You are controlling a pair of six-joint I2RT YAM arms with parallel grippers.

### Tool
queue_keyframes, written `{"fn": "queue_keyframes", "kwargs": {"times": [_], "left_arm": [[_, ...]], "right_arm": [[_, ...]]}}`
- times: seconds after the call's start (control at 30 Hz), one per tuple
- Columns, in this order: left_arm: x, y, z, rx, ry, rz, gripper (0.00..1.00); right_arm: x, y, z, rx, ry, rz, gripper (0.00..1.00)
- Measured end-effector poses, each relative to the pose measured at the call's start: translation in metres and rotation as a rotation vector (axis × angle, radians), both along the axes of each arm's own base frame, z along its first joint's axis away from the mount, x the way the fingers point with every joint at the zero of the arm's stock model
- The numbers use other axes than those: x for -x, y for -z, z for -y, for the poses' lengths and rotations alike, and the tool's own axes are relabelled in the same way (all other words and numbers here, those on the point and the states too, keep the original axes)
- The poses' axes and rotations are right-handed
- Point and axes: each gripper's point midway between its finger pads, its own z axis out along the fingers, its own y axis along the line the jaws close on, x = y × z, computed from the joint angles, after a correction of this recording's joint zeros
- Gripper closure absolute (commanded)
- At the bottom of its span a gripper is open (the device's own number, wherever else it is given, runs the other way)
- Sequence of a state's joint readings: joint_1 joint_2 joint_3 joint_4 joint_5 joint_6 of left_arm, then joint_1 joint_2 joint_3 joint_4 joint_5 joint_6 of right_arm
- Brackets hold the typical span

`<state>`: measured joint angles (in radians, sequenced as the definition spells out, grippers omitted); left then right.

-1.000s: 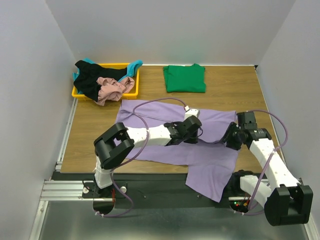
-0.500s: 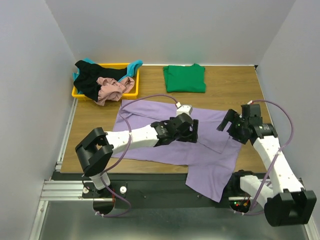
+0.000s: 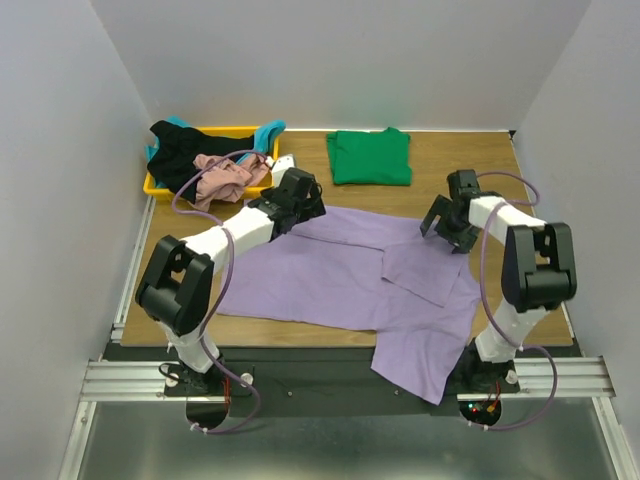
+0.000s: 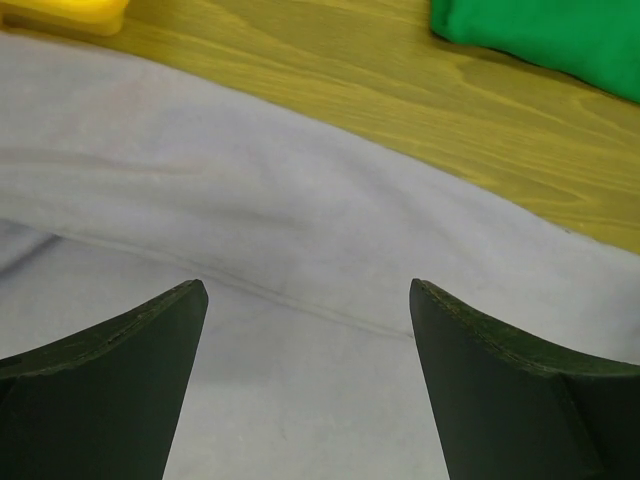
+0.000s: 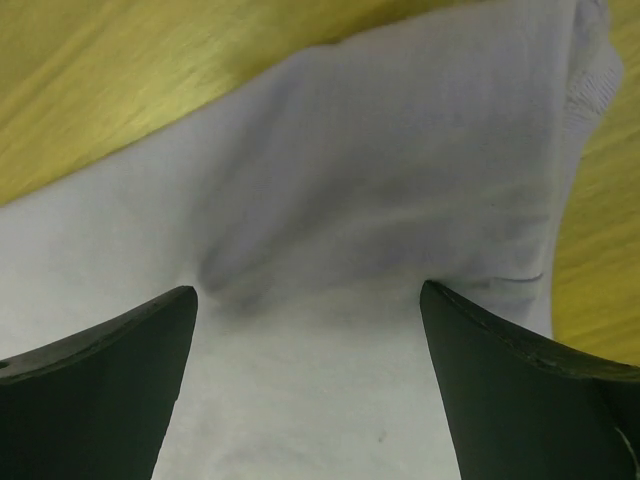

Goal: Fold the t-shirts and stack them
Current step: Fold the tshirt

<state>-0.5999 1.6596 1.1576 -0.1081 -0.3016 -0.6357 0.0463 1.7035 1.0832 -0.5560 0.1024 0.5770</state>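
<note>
The purple t-shirt (image 3: 320,275) lies spread across the table, its right side folded over (image 3: 425,265) and its lower part hanging over the near edge (image 3: 420,350). My left gripper (image 3: 303,200) hovers open over the shirt's far left edge; in the left wrist view the gripper (image 4: 307,290) has only purple cloth (image 4: 300,200) under it. Open too, my right gripper (image 3: 445,220) is above the shirt's far right corner, and in its wrist view the gripper (image 5: 308,290) holds nothing over the cloth (image 5: 400,150). The green t-shirt (image 3: 370,157) lies folded at the back.
A yellow tray (image 3: 262,187) at the back left holds crumpled black (image 3: 180,155), pink (image 3: 225,175) and teal (image 3: 268,130) shirts. White walls close in the table on three sides. Bare wood (image 3: 180,250) shows left of the purple shirt.
Both grippers have opened and let go of the purple shirt. The left one moved from the shirt's middle to its far left edge, the right one toward the far right corner.
</note>
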Motion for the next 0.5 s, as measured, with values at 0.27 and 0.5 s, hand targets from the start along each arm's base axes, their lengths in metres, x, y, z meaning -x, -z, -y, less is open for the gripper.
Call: {"fn": "queue_keyframes", "kwargs": {"times": [0.27, 0.5], "left_arm": [[-0.031, 0.036, -0.03, -0.063, -0.056, -0.064, 0.05], [-0.051, 0.061, -0.061, -0.103, -0.105, -0.11, 0.05]], "right_arm": [[-0.051, 0.01, 0.029, 0.07, 0.045, -0.001, 0.0], [-0.082, 0.011, 0.069, 0.158, 0.018, 0.006, 0.0]]}}
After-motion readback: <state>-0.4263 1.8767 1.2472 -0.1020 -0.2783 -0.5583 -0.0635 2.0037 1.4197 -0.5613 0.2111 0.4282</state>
